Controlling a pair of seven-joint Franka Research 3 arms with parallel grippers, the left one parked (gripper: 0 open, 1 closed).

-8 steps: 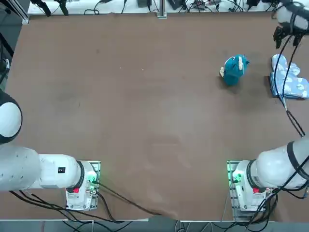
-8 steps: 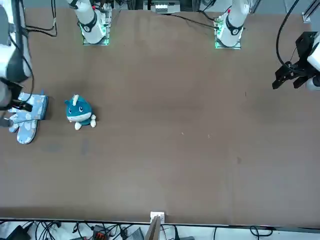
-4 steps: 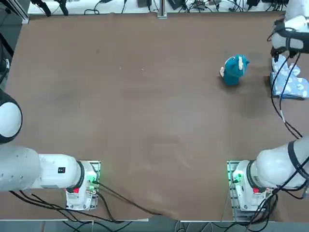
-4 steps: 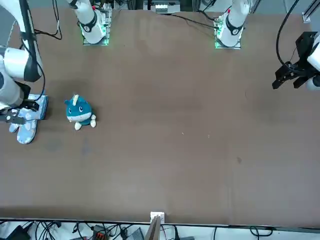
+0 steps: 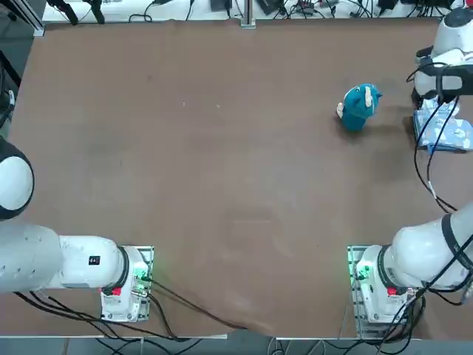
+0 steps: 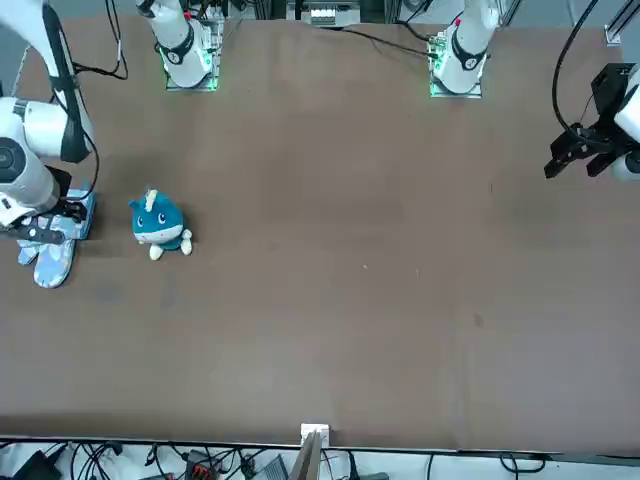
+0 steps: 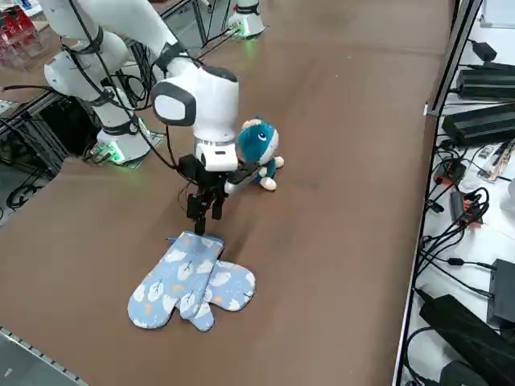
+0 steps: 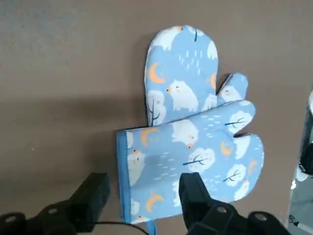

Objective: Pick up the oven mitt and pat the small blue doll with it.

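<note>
So, the desk (image 7: 338, 305) has two matching mitts overlapping on it, the top oven mitt (image 8: 195, 161) right below the right arm's spread fingers (image 8: 142, 196), with the small blue doll (image 6: 158, 224) sitting nearby, unpinned. Looks like the pre-grab bit to me; next it probably needs to drop, straddle the cuff and pinch just one.

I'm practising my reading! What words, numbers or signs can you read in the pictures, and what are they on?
I can't read any words, numbers or signs.
The top oven mitt has printed bears, moons and trees, but no writing that I can see.
The blue doll shows no writing either.
</note>
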